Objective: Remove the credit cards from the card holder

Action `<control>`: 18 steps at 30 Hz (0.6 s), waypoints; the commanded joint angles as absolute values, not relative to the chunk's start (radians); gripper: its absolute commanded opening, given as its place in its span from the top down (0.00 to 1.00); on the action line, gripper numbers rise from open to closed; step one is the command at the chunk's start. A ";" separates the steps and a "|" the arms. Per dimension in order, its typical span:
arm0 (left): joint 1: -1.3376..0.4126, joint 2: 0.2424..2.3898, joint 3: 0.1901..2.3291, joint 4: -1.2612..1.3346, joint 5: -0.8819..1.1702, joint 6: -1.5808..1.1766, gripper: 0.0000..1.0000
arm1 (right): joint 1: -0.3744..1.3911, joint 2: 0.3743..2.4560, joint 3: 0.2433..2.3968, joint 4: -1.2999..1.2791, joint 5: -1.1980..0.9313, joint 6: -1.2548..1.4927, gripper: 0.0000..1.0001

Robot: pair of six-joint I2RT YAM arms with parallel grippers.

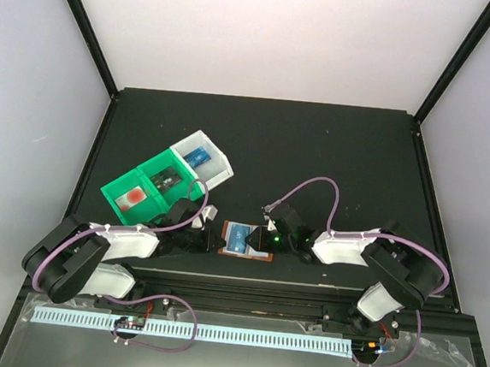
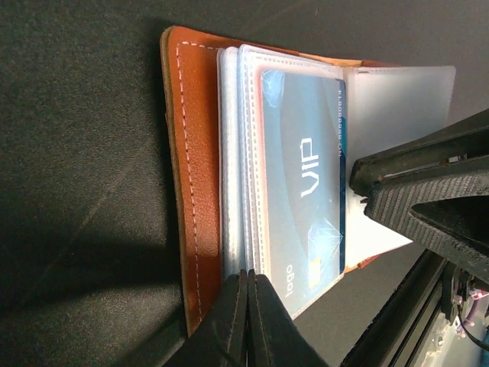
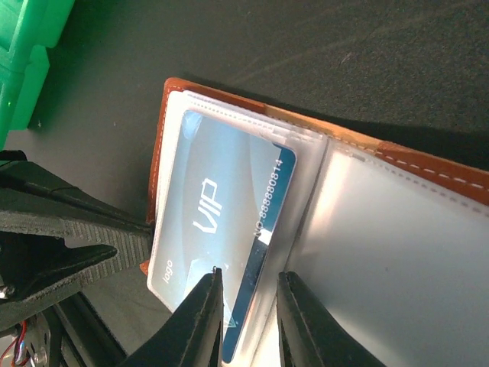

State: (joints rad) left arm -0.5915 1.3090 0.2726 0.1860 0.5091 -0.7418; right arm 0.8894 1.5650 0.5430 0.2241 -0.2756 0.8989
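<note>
Pinning the card holder (image 1: 247, 239), spread flat at the near edge of the table (image 1: 334, 148), by its pocket edge with the left gripper (image 2: 247, 279) clamped shut; poising the right gripper (image 3: 248, 274), slightly parted, over the blue card (image 3: 221, 222); probably light, stiff, slick; best pinched at the end beneath those jaws

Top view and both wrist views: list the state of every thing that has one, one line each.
card holder: lying open, clear pockets showing.
blue VIP card: inside a clear pocket, not out.
red card: out, in the end green compartment of the bin.
dark card: out, in the middle green compartment.
second blue card: out, in the white compartment.
left gripper: shut at the pockets' edge.
right gripper: slightly open, astride the VIP card's end.
</note>
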 commanded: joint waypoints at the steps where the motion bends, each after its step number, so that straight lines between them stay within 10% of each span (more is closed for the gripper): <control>1: -0.603 1.334 0.252 0.226 0.481 -0.748 0.98 | 0.882 1.600 0.523 0.303 -0.269 0.913 0.77; 18: -0.623 1.136 0.260 0.123 0.427 -0.821 0.86 | 0.882 1.614 0.502 0.350 -0.273 0.916 0.81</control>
